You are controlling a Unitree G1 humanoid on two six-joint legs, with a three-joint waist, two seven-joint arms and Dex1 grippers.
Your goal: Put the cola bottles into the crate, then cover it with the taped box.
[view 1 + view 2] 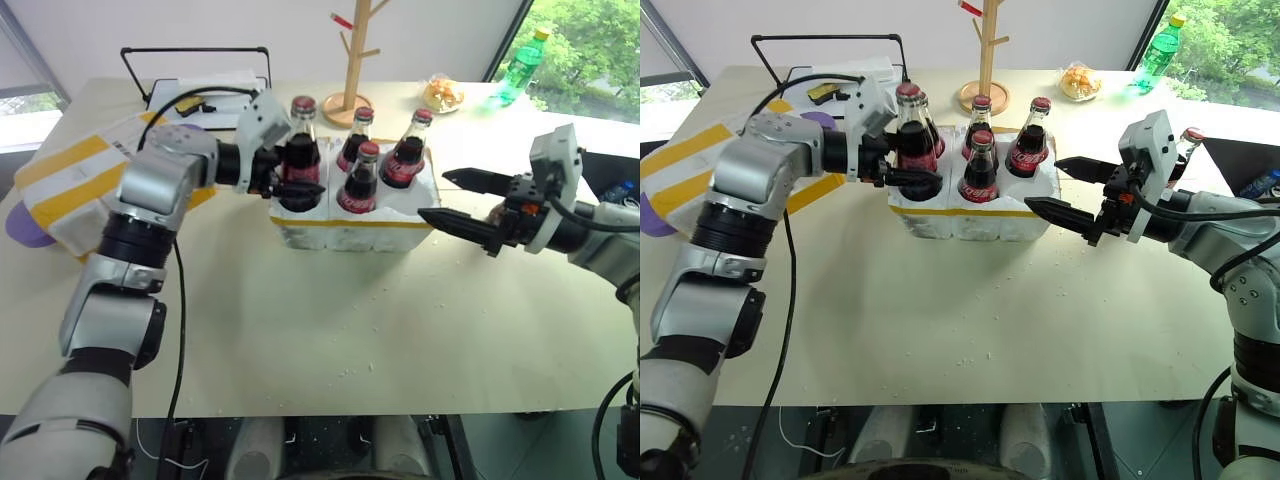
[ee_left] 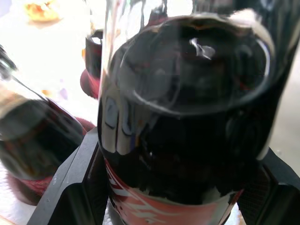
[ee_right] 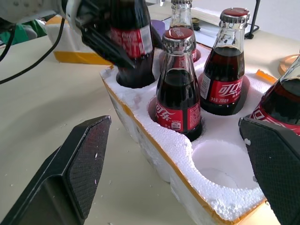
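**Op A:** From my seat, the nearest thing is the right tool [image 1: 1065, 190], hanging over the desk [image 1: 970, 330] just beside the crate's right end, black fingers spread wide with nothing between them. What's blocked on your screen?

**Op B:** The left wrist view is mostly dark glass; I see a red label at the base and a black finger on each side, little else. So the left tool [image 1: 285, 172] is clamped on a cola bottle [image 1: 303, 150].

**Op A:** Agreed. That bottle sits in the crate's [image 1: 350, 232] near left well, upright, with the tool around its body. I cannot tell if it rests fully on the well's floor.

**Op B:** Contents, near to far?

**Op A:** Front row: the held bottle, a second bottle [image 3: 179, 84] in the middle well, and one empty well [image 3: 220, 161] at the right end. Behind them more red-capped bottles stand in the back row; one behind the held bottle is mostly hidden.

**Op B:** And another bottle [image 1: 1185, 150] pokes out behind the right wrist, largely covered.

**Op A:** The taped box [image 1: 75, 185] lies at the desk's left, partly behind the left arm. Far back, a green bottle [image 1: 522, 65].
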